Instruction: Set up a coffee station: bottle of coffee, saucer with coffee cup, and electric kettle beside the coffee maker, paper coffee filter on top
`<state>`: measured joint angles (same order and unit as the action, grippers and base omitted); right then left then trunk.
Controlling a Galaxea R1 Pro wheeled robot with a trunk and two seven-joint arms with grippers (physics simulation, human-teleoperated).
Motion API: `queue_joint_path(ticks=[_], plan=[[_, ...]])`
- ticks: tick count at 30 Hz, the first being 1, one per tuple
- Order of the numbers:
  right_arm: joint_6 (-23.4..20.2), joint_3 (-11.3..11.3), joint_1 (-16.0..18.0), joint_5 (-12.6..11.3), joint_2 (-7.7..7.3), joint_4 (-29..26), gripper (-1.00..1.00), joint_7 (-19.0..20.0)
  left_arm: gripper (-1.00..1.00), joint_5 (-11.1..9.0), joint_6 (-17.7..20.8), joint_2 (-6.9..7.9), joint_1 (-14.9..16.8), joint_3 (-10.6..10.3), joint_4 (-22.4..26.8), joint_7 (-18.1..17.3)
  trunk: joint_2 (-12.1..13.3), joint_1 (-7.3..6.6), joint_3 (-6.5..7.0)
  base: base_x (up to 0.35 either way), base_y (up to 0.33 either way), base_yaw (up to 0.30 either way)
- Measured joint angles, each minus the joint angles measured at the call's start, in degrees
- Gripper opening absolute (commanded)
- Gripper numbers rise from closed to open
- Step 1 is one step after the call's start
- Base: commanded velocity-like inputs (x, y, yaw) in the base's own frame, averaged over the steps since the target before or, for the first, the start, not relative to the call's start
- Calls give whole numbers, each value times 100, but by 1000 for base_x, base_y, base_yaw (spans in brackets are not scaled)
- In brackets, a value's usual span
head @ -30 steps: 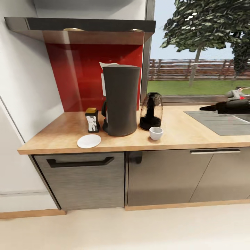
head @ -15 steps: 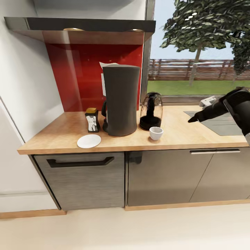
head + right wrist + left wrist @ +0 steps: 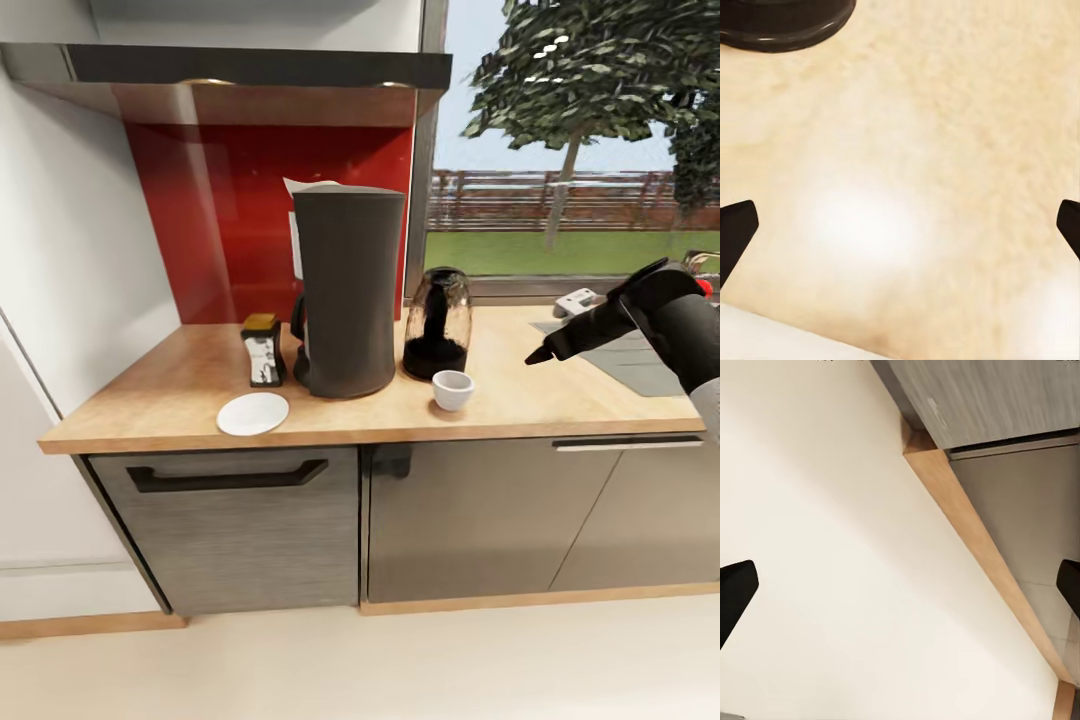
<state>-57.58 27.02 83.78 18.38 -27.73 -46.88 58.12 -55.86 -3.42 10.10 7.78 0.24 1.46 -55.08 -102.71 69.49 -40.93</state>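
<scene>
Reaching in from the right, the right gripper (image 3: 545, 353) hovered above the wooden countertop (image 3: 520, 395), well apart from the coffee cup (image 3: 452, 390); in its wrist view the fingertips (image 3: 736, 232) sat wide apart at the frame edges, spread and empty. The cup stood on the counter just in front of the electric kettle (image 3: 436, 323), beside the coffee maker (image 3: 346, 290), which carried the paper coffee filter (image 3: 303, 190). The saucer (image 3: 253, 413) lay bare near the bottle of coffee (image 3: 263, 349). The left gripper (image 3: 900, 585) was spread over pale floor (image 3: 832, 555).
</scene>
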Motion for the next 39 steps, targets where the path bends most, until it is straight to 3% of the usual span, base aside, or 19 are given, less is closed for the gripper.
queue_joint_path(ticks=[16, 27, 39], plan=[[1, 5, -1, -27, 122, -7, 100, 57, 100, 0, 0, 0, 0, -4, 0, 0, 0, -2, 0, 129, 40, 0], [2, 18, -6, -31, 345, 1, 100, 324, 100, 1, 0, 0, 0, -7, 0, 1, 0, 1, 0, 34, 20, 0], [2, 18, -8, -27, 410, 17, 100, 694, 100, 0, 0, 0, 0, -3, 0, 1, 0, 1, 0, 1, 61, 0]])
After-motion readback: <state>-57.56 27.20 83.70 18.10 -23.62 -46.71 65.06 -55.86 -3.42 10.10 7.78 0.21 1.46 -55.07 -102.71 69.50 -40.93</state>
